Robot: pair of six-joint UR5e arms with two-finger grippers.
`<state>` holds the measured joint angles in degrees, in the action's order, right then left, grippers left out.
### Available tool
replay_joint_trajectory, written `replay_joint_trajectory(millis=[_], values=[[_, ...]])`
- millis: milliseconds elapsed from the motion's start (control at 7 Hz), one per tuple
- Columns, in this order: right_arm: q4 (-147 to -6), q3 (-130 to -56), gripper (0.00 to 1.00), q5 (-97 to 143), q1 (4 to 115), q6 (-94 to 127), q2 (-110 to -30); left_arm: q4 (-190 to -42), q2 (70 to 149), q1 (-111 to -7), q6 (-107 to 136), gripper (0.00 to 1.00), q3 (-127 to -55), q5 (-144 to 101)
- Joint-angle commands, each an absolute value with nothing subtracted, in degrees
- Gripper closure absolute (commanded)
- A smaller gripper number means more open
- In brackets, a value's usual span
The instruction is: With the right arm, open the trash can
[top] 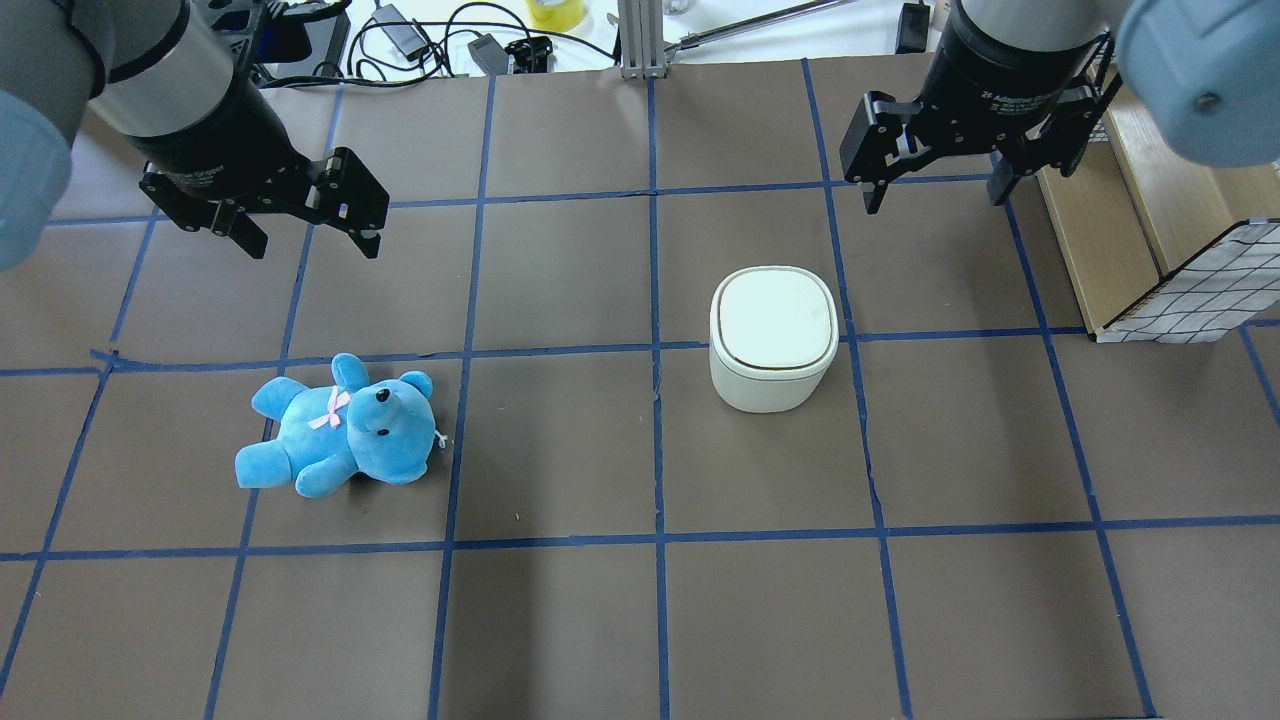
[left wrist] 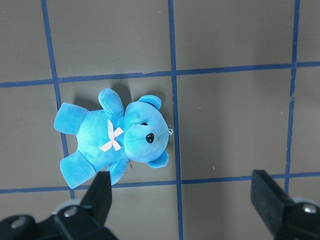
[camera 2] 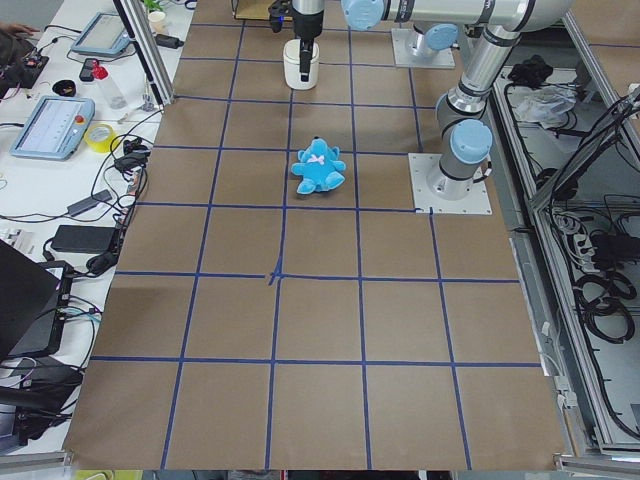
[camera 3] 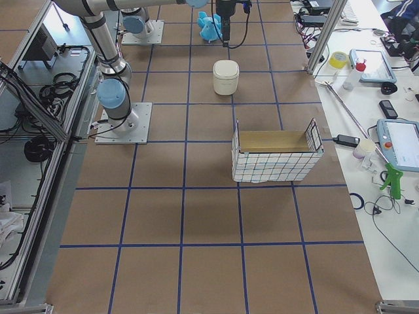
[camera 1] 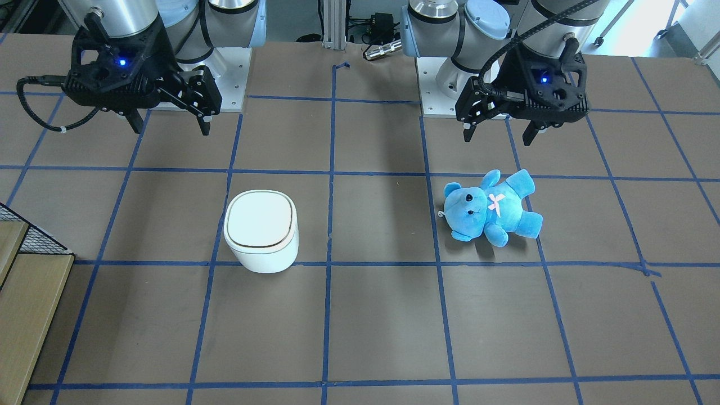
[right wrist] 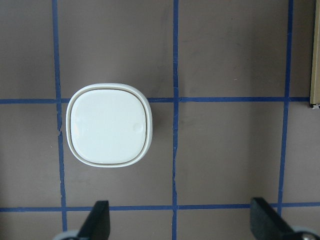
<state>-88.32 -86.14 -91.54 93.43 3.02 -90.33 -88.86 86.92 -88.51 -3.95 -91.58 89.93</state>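
White trash can is shut, reach not started; right gripper hangs beside it, fingers wide, needs lining up over the lid.

Trash can: smooth white plastic, with a soft sheen on the lid. Desk: matt brown paper-like covering, faintly creased, with seams showing. Grid tape: blue, thin, slightly shiny, torn in spots. Teddy bear: fuzzy blue plush cloth, pink ribbon of smoother fabric, glossy black eyes and nose. Right arm: brushed silver metal tube, smooth pale-blue plastic joint caps. Right gripper and left gripper: matt black plastic, jaws the same. Crate: pale bare wood inside, wire mesh over white outside.
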Motion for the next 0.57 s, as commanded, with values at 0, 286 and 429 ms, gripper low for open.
replay_joint_trajectory(millis=[0, 286, 429], values=[[-88.33, -86.22, 0.00, -92.02, 93.52, 2.99, -90.26, -88.86, 86.92, -88.51, -3.96, 0.00, -91.58, 89.91], [-88.50, -86.57, 0.00, -91.50, 93.69, 3.16, -89.83, -88.86, 86.92, -88.51, -3.96, 0.00, -91.58, 89.91], [-89.90, -86.40, 0.00, -91.23, 93.69, 2.90, -89.74, -88.86, 86.92, -88.51, -3.96, 0.00, -91.58, 89.91]])
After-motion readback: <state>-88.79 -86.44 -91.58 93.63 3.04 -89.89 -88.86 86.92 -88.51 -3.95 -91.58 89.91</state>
